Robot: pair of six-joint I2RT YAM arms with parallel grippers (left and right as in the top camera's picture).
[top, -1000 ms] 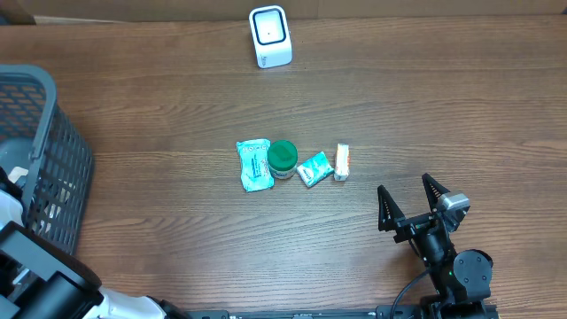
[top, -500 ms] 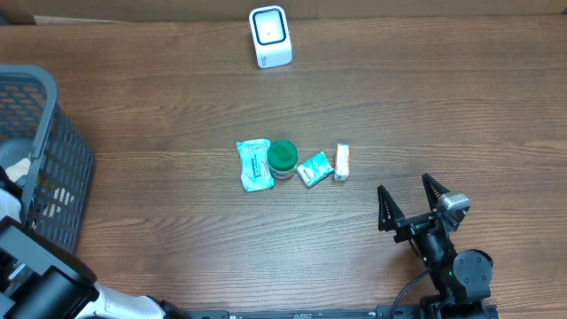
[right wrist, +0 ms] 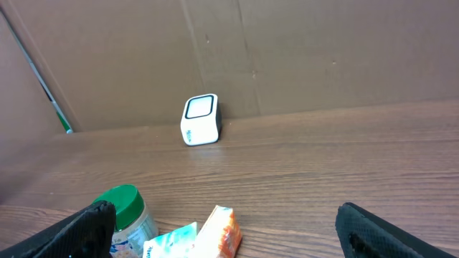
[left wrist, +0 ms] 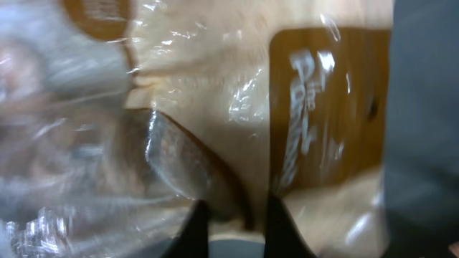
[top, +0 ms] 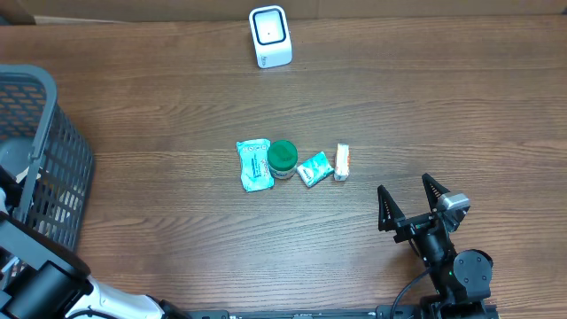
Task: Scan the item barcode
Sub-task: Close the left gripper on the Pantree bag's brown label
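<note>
Overhead: The scanner (top: 270,35) stands upright at the far edge of the table (top: 443,106). At the centre lie four items in a row: a teal packet (top: 255,165), a green-lidded jar (top: 283,157) touching it, a smaller teal sachet (top: 314,168) and a small white-and-orange box (top: 342,162). The right gripper (top: 413,202) sits near the table's near edge, jaws spread wide, holding nothing. The left arm (top: 35,275) reaches into the grey basket (top: 62,168) at the left; its claw is hidden here.

Left wrist: The left gripper (left wrist: 237,223) is pressed against a clear-wrapped pack (left wrist: 215,79) with a brown label. Its jaws are drawn close together with a fold of that pack between them. The view is blurred.

Right wrist: Both fingers (right wrist: 90,229) stand far apart with nothing between them. The jar, sachet and box lie just ahead, the scanner well beyond.
</note>
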